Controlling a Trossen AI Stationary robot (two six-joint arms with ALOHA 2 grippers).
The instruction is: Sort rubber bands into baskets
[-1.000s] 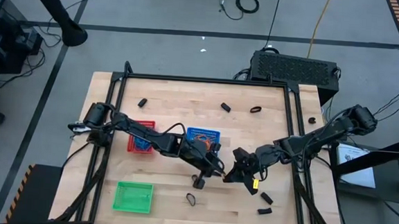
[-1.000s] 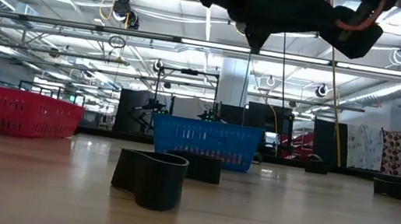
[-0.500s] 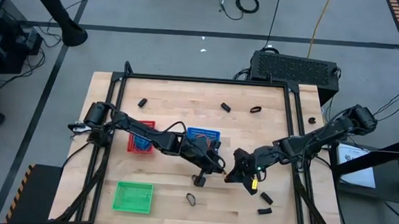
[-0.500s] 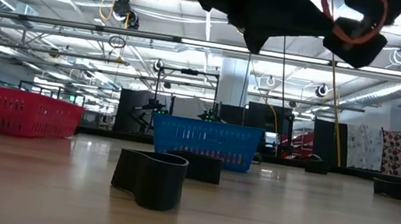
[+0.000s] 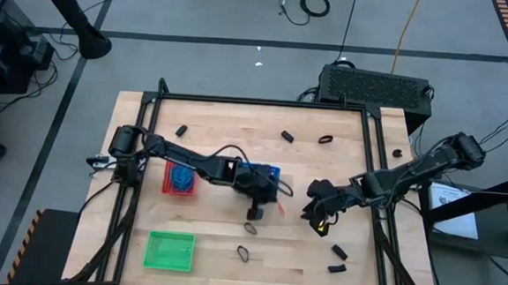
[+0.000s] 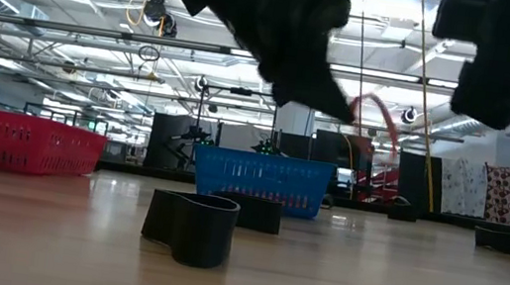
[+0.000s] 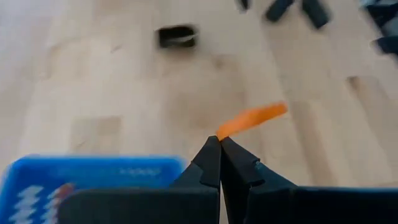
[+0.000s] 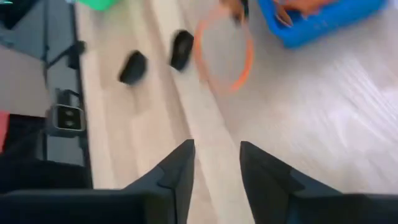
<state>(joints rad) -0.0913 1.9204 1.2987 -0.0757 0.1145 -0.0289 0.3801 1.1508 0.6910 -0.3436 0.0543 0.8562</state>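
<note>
My left gripper is pinched shut on an orange rubber band, which hangs off the fingertips above the worktop's middle, just beside the blue basket. My right gripper is parted and holds nothing, nearer the right edge. Red basket sits toward the left edge, green basket near the front-left corner.

Orange rubber band – black fingers. Baskets: red, blue, green – all mesh pattern. Loose bands black. Counter light wood grain.
</note>
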